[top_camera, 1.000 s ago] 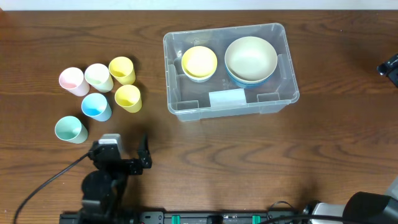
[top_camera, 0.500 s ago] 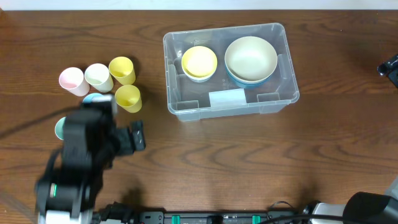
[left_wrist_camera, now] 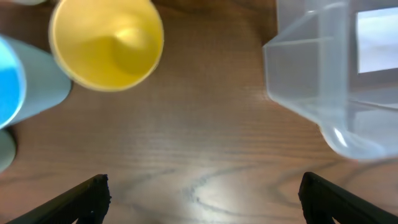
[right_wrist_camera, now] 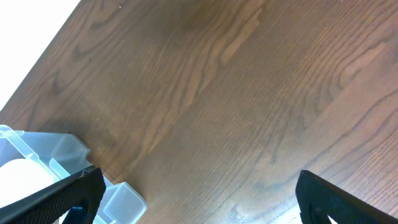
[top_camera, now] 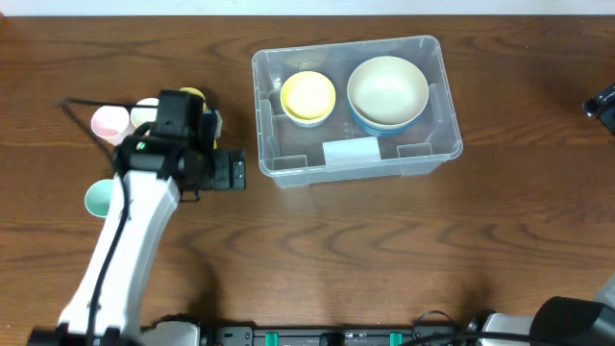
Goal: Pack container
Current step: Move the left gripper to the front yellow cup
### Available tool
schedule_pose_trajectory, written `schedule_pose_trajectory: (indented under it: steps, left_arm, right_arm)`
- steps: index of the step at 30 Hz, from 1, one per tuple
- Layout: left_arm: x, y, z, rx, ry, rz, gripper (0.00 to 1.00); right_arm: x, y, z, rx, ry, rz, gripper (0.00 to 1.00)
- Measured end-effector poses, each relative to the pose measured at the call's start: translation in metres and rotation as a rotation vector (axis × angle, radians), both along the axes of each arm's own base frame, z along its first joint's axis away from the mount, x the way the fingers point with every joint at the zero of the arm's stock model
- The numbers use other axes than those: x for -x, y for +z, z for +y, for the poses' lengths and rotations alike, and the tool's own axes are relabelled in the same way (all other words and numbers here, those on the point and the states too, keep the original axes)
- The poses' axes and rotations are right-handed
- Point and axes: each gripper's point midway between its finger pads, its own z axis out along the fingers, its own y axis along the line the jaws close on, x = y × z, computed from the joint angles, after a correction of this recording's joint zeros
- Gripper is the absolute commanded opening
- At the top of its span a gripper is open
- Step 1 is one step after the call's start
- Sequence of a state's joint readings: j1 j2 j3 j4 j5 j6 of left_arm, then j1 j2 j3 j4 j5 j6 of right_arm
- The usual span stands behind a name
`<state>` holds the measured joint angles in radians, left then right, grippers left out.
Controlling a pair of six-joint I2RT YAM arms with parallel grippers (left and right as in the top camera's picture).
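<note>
The clear plastic container [top_camera: 449, 98] stands at the table's centre back, with a whitish label patch [top_camera: 351, 151] on its base. Inside it are a yellow bowl [top_camera: 307, 96] and a cream bowl [top_camera: 387, 89] nested in a blue one. My left gripper [top_camera: 231, 171] is open and empty, well above the wood between the cups and the container's near left corner [left_wrist_camera: 323, 87]. In the left wrist view the open jaws [left_wrist_camera: 205, 196] have a yellow cup [left_wrist_camera: 106, 43] and a blue cup [left_wrist_camera: 18, 81] ahead on the left. My right gripper [right_wrist_camera: 199, 199] is open and empty, far right.
Pink [top_camera: 110, 122], white [top_camera: 146, 113], yellow [top_camera: 192, 96] and teal [top_camera: 99, 199] cups stand at the left, partly covered by my left arm. The right wrist view shows bare wood and a container corner [right_wrist_camera: 59, 152]. The table's back edge is close behind the container.
My left arm has swung up from the table's front edge over the cups; its gripper now sits beside the container's left corner. The right arm, bowls and container have not moved.
</note>
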<state>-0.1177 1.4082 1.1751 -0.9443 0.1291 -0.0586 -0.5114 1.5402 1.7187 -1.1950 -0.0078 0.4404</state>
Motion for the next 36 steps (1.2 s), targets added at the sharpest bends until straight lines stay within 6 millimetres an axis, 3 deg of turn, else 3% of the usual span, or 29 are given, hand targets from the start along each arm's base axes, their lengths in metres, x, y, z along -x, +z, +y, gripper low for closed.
schedule_pose_trajectory:
  steps: [9,23,25,30,36]
  left_arm:
    - [-0.035,-0.034,-0.005,-0.008,-0.033,-0.001,0.97]
    - [-0.072,-0.052,0.007,-0.092,-0.008,-0.077,0.96]
    - [-0.072,-0.059,0.008,-0.098,-0.007,-0.057,0.91]
    - [-0.069,-0.082,0.010,-0.119,-0.015,0.008,0.63]
    - [-0.068,-0.087,0.011,-0.125,-0.021,0.021,0.40]
  right_arm:
    - [0.000,0.000,0.000,0.000,0.000,0.000,0.99]
    - [0.000,0.000,0.000,0.000,0.000,0.000,0.99]
    - [0.000,0.000,0.000,0.000,0.000,0.000,0.99]
    - [0.000,0.000,0.000,0.000,0.000,0.000,0.99]
    - [0.000,0.000,0.000,0.000,0.000,0.000,0.99]
